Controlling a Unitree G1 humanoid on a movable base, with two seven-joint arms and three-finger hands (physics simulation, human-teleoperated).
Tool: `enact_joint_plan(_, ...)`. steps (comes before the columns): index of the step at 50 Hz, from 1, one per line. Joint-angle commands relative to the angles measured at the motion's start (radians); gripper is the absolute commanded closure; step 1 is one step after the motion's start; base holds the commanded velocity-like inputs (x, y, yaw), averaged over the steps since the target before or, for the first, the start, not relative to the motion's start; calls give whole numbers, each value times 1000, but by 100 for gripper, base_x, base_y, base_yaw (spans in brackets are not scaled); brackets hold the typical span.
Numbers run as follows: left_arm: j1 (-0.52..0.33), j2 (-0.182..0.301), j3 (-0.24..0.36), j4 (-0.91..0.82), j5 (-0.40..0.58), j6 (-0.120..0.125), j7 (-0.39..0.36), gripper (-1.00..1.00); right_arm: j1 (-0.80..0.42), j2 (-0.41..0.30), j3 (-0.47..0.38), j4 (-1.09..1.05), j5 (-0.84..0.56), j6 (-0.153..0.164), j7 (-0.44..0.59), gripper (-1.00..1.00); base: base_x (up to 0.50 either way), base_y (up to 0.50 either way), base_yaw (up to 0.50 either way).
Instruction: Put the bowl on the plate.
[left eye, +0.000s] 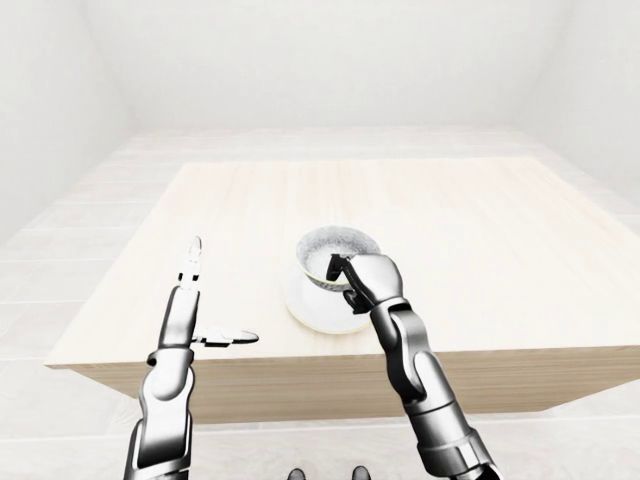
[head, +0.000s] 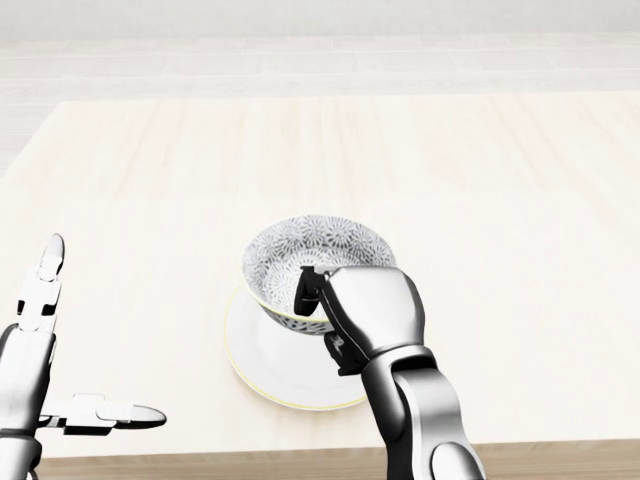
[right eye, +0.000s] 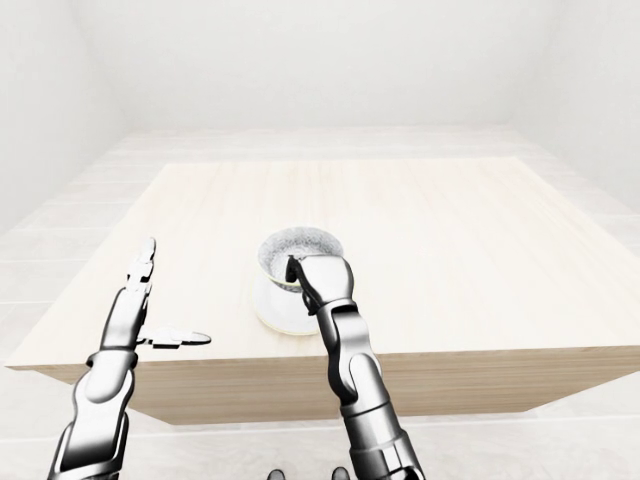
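Your right hand (head: 368, 315) gripped the bowl (head: 305, 250) by its rim, just above the plate (head: 262, 368). It looked stiff, glazed, probably slippery and breakable. Your left hand (head: 40, 395) hung splayed, well left of the plate.

You're looking over a broad, square, pale-wood tabletop (left eye: 470, 220) with faint grain running up the view. Its edge face (left eye: 300, 385) shows as a darker tan band low in the left-eye view. Around it lies a whitish floor (left eye: 60, 265) of long planks or tiles (the seams read best in the head view's top strip). Plain white walls (left eye: 320, 60) close the room at the view's top, left and right. The light is soft and even, and it casts only weak shadows.
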Motion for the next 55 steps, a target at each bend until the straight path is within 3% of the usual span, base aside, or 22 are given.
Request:
enact_joint_plan(1, -5, 2, -3, 16, 1, -6, 4, -100, -11, -4, -4, 41, 21, 0, -47, 31, 0, 0, 0)
enact_joint_plan(5, -10, 5, -5, 31, 3, -12, 9, -100, -18, -7, -8, 67, 29, 0, -63, 30, 0, 0, 0)
enact_joint_plan(10, -5, 3, -4, 9, -1, 2, 2, -100, -20, -8, -12, 88, 44, 0, -74, 31, 0, 0, 0)
enact_joint_plan(19, -6, 4, -5, 31, 3, -14, 11, -100, -21, -16, -9, 126, 51, 0, -98, 31, 0, 0, 0)
enact_joint_plan(26, -10, 5, -2, 25, 0, -5, 7, -100, -15, -18, -3, 107, 40, 0, -84, 31, 0, 0, 0)
enact_joint_plan(55, -6, 2, -9, 24, 2, -7, 10, -100, 28, -18, 3, 109, 49, 0, -107, 35, 0, 0, 0)
